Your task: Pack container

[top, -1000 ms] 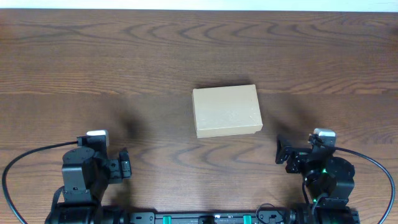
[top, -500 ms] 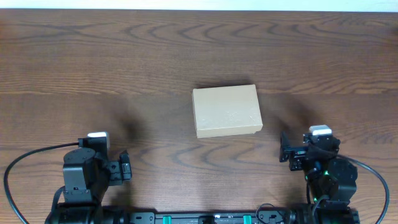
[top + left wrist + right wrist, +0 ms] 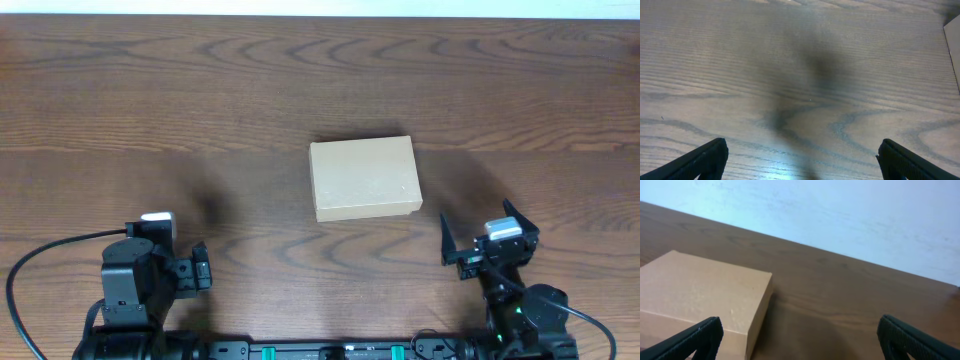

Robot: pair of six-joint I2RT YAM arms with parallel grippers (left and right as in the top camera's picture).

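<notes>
While flat on table [image 3: 120, 100], container [image 3: 363, 178] shut.

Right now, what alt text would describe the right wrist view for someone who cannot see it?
A closed tan cardboard box sits on the dark wooden table, filling the lower left of the frame. The right pincer is open and empty, one dark fingertip in each bottom corner. A pale wall rises behind the table.

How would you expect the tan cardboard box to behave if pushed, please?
The small tan rectangular cardboard box lies flat and low, so it would probably slide, not tip. Being cardboard, it is likely light and may dent if squeezed.
</notes>
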